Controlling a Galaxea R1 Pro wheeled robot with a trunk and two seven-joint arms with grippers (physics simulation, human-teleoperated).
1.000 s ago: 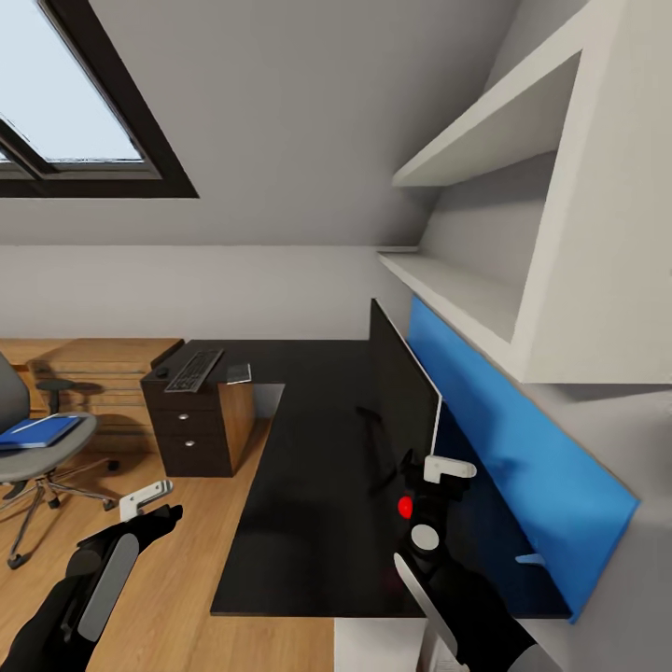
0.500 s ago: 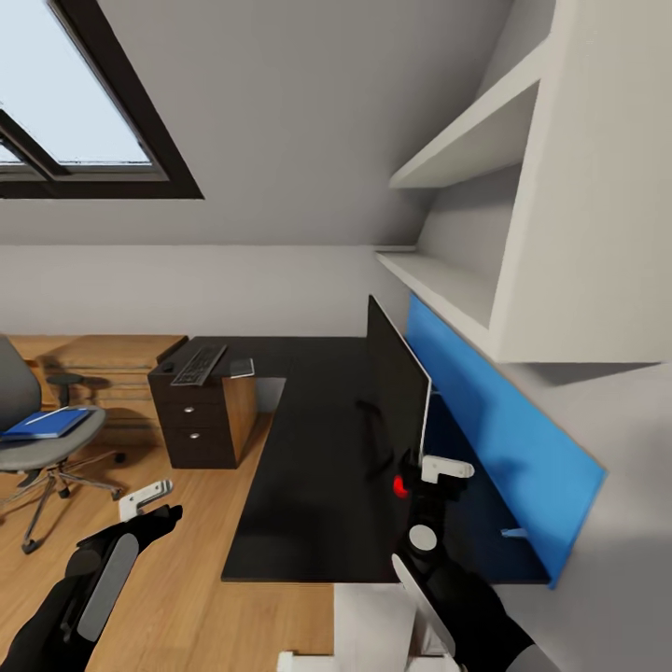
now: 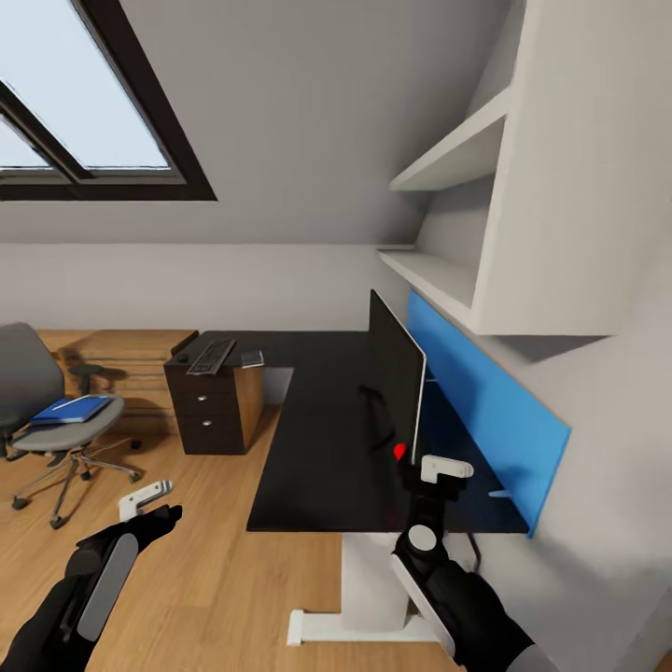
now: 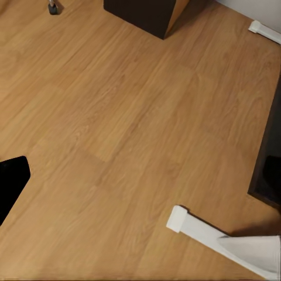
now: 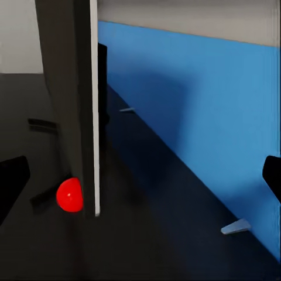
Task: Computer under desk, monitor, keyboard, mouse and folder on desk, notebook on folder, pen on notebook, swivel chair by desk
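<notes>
The view has been drawn back from the worktop (image 3: 317, 439), leaving the monitor (image 3: 397, 378) upright on it, released by the spread fingers of the right gripper (image 3: 422, 471), while the folder (image 3: 70, 409) waits on the chair (image 3: 51, 411).

Head view overlooks desk (image 3: 327, 420); right wrist draws back from monitor (image 5: 73, 99).

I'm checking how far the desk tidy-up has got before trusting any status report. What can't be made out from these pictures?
- Mouse: too small to pick out beside the keyboard in the head view.
- Pen and notebook: not separable from the folder on the swivel chair; too small.
- Computer: the space under the desk is hidden by its top.
- Monitor screen: seen edge-on in the head and right wrist views.
- Right gripper: opening unclear in the head view.
</notes>
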